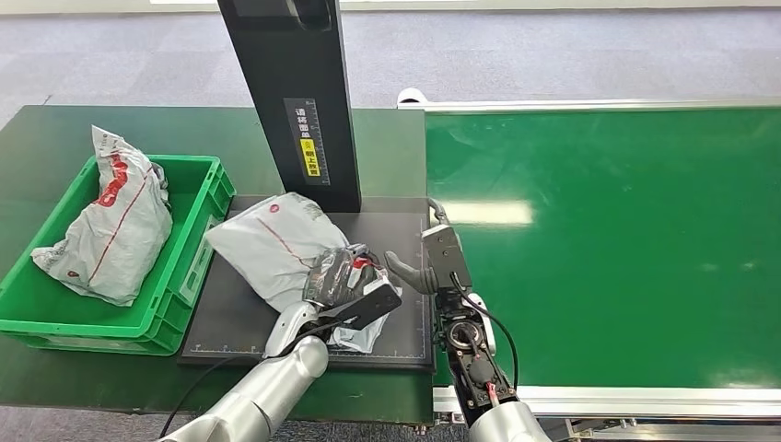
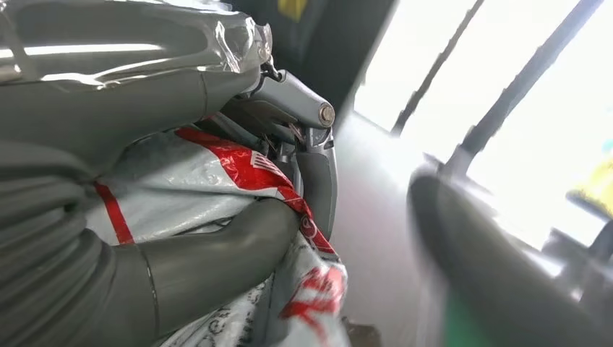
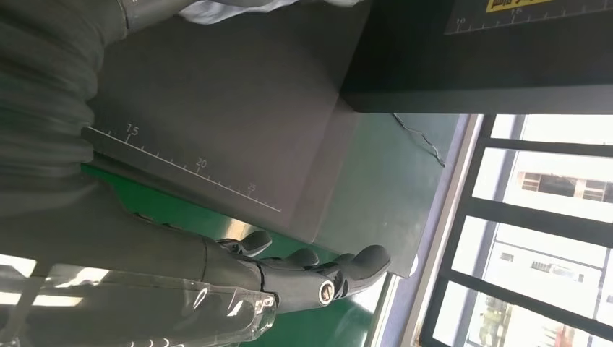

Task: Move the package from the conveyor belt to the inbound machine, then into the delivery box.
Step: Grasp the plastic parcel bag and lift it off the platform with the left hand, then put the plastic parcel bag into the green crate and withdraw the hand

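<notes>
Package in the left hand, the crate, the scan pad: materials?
Package: thin plastic mailer film, grey-white with red print; it crinkles and shines under the left hand. Crate: moulded rigid plastic, glossy green, ribbed walls. Scan pad: matte black, printed ruler marks; likely rubber or coated board, unclear.

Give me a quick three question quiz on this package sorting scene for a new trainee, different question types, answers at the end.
1. True or false: the left hand grips a package on the black platform.
2. What lies in the green bin? A) nothing B) another package C) a bottle
3. Fill in: the right hand holds ____.

Key: 1 true; 2 B; 3 nothing, it is open beside the conveyor belt.
</notes>
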Available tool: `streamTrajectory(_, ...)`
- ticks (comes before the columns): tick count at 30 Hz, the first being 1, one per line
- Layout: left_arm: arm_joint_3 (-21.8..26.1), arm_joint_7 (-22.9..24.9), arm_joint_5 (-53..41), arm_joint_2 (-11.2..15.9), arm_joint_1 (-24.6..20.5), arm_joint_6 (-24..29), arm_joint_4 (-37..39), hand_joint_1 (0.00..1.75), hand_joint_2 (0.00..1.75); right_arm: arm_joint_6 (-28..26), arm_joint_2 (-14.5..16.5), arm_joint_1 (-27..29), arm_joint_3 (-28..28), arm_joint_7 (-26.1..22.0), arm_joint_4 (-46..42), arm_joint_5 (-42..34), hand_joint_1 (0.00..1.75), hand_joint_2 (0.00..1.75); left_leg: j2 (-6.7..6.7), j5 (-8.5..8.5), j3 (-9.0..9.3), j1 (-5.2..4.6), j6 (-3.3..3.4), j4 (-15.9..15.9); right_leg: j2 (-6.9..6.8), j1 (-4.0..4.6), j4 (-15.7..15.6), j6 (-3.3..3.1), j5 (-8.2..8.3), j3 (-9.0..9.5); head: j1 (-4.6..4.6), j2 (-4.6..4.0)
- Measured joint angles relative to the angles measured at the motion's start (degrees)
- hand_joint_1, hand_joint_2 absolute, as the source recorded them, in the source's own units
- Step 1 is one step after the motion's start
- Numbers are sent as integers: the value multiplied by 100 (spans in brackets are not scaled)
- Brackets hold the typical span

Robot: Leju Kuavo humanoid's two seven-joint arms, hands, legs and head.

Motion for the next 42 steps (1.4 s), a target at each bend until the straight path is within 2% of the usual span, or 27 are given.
streamTrajectory(2,60,-195,33,-16,48,307,-96,175,175,-1,1,4,-11,-48,0,-41,0,175,-1,0,-5,0,0,0,0,0,0,0,0,-3,1,0)
streamTrajectory(7,186,-286,-308,-23,209,886,-450,175,175,22,2,5,-42,-129,10,-137,0,175,0,0,-7,0,0,0,0,0,0,0,0,-6,1,-1)
streamTrajectory(20,314,-297,-399,-26,329,939,-740,175,175,54,3,5,-72,-142,20,-156,0,175,0,0,-9,0,0,0,0,0,0,0,0,-8,1,0)
streamTrajectory(23,468,-572,-869,-92,476,943,-1021,175,175,101,4,4,-76,-206,23,-222,0,175,0,0,-11,0,0,0,0,0,1,0,0,-9,1,0)
streamTrajectory(26,752,-1096,-1416,-221,781,957,-1791,175,175,144,6,0,-74,-293,47,-322,0,175,5,0,-17,0,0,0,3,0,1,0,0,-13,2,0)
streamTrajectory(30,921,-1659,-1494,-241,1198,974,-3509,175,175,145,7,-4,-72,-359,108,-426,0,175,9,0,-24,2,0,0,5,1,1,0,0,-24,-2,0)
streamTrajectory(35,1043,-1741,-1983,-215,1457,987,-5594,175,175,213,5,-13,-66,-395,177,-454,0,175,7,0,-26,4,0,-2,5,3,3,0,0,-25,-2,0)
streamTrajectory(39,1340,-1743,-2475,-213,1435,989,-6417,175,175,219,4,-59,-51,-441,261,-459,0,175,7,1,-27,3,0,-2,5,3,2,0,0,-25,1,0)
streamTrajectory(42,1764,-1743,-2714,-192,1177,989,-6864,175,175,217,5,-121,-30,-493,381,-488,0,175,6,4,-26,3,-1,-1,4,2,3,-1,1,-24,1,0)
